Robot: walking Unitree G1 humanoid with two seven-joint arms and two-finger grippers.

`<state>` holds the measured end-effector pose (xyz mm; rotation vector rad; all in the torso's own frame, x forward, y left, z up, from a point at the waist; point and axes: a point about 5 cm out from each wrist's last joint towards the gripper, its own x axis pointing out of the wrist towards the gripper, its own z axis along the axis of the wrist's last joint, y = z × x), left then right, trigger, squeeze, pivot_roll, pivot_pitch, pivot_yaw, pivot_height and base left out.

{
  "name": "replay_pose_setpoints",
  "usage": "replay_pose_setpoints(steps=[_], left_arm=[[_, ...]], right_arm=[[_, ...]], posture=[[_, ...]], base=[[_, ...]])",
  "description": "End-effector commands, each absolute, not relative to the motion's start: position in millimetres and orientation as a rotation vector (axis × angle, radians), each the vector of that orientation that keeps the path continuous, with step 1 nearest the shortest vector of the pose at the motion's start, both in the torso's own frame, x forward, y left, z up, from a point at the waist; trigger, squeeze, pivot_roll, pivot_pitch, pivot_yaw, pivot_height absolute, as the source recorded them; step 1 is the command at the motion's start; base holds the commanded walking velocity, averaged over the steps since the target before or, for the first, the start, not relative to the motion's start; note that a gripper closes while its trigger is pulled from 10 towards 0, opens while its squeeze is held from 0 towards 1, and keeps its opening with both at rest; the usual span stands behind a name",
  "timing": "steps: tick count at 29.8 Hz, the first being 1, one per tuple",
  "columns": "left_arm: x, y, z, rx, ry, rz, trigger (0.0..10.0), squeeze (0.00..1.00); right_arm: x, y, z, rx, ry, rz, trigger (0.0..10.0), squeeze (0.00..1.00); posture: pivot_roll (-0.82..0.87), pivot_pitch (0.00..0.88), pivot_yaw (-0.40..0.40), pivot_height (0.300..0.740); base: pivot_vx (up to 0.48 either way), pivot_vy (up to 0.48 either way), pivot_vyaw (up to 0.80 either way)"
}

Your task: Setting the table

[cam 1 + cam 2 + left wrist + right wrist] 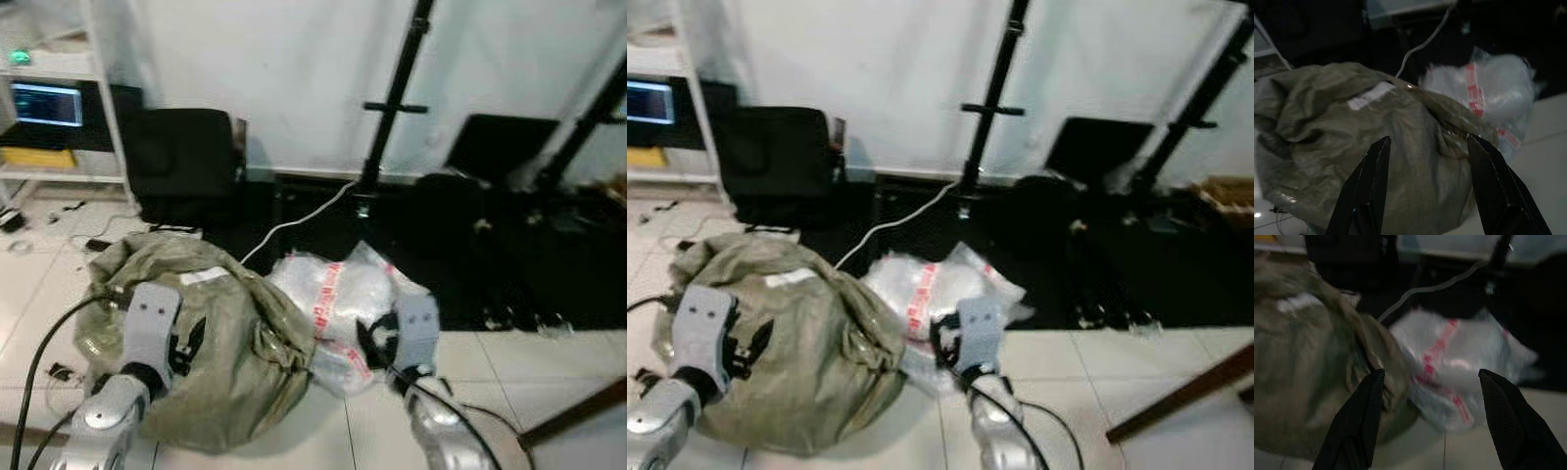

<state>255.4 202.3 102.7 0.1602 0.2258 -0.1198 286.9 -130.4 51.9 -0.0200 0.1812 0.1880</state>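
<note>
In the left eye view the floor (549,382) is pale tile with a dark mat further off. A big olive sack (211,338) slumps at about 7 o'clock in the picture, and a clear plastic bag (338,294) with red tape lies just beside it, touching its right flank, near 6 o'clock. A white cable (294,220) runs from behind the bags toward a black stand (392,108) at 12 o'clock. A shelf unit (59,117) with a lit screen stands at 10 o'clock. The left claw (186,343) hangs over the sack; the right claw (377,343) hangs at the plastic bag's near edge. No dishes, cutlery or desk can be seen, so the task's own things cannot be placed from here; at 4 o'clock a brown slanting edge (578,411) may belong to furniture, but I cannot tell.

The right eye view gives the same scene, and adds a brown basket-like thing (1229,201) at 3 o'clock.

The left wrist view looks between two spread black fingers (1371,186): the claw is open, holding nothing, with the sack straight ahead.

The right wrist view is blurred; its fingers (1361,416) are also apart and empty, with the plastic bag ahead between them, its long axis running across the gap. This arm is nearer the bag, the left nearer the sack.
</note>
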Motion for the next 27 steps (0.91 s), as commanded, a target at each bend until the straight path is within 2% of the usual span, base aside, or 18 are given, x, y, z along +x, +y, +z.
replay_pose_setpoints(steps=[1,7,10,27], left_arm=[[254,198,96,0.147,0.234,-0.137,10.0,0.00],[250,197,79,0.113,0.301,-0.187,10.0,0.00],[248,195,68,0.039,0.348,-0.230,10.0,0.00],[257,192,70,0.088,0.317,-0.275,10.0,0.00]], right_arm=[[284,-140,47,-0.029,0.192,0.164,10.0,0.00],[281,-153,31,0.036,0.260,0.080,10.0,0.00],[278,-155,25,0.034,0.281,0.064,10.0,0.00],[288,-152,32,0.033,0.221,0.046,10.0,0.00]], posture=[[0.07,0.029,-0.003,0.740],[0.07,0.024,0.004,0.740],[0.06,0.020,0.015,0.740],[0.05,0.016,0.052,0.740]], base=[[0.000,0.000,-0.80],[0.000,0.000,-0.80],[0.000,0.000,-0.80],[0.000,0.000,-0.80]])
